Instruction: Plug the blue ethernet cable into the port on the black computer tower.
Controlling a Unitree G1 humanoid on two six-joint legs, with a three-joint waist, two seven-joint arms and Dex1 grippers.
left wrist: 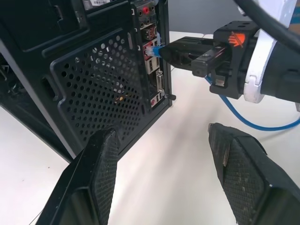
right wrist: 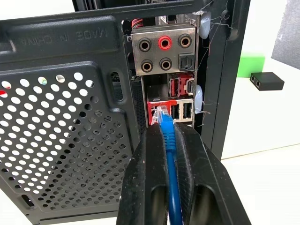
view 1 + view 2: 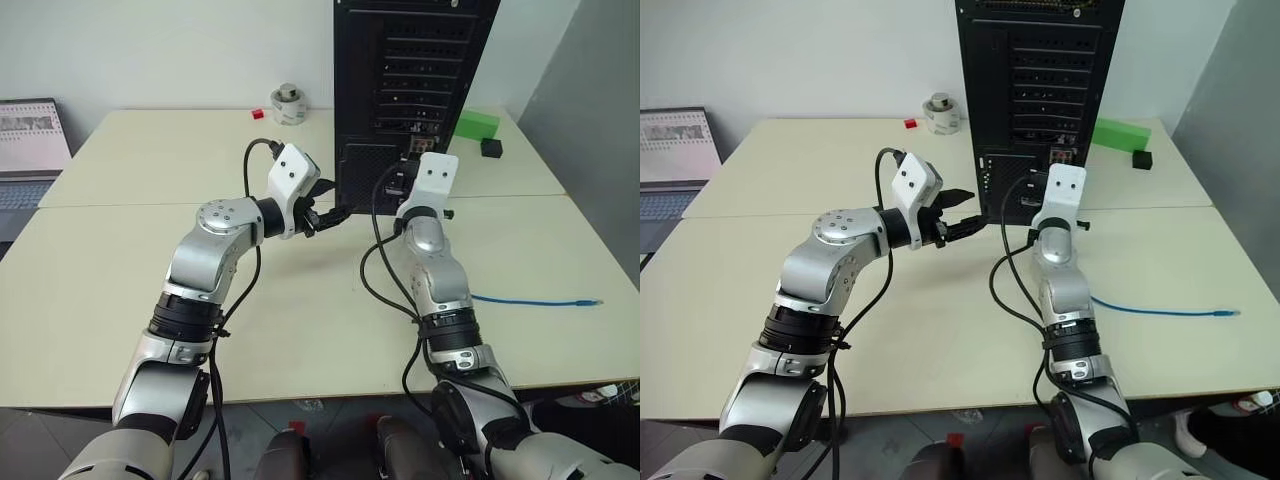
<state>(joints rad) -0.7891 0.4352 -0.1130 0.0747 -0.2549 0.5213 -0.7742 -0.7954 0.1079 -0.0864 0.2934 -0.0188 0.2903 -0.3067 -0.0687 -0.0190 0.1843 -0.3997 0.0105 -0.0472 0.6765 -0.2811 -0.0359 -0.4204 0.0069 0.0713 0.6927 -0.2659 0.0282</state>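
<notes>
Both arms reach forward, wrists roughly level. The left gripper (image 1: 161,183) points forward and rightward, its two black fingers spread apart and holding nothing. The right gripper (image 2: 169,140) points straight forward, fingers pinched closed.

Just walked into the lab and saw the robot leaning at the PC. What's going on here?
The right gripper is shut on the blue ethernet cable and holds its clear plug at the red-framed port on the back of the black computer tower. Whether the plug is fully seated can't be told. The left gripper hovers open beside the tower, holding nothing. The cable's other end lies on the table.
</notes>
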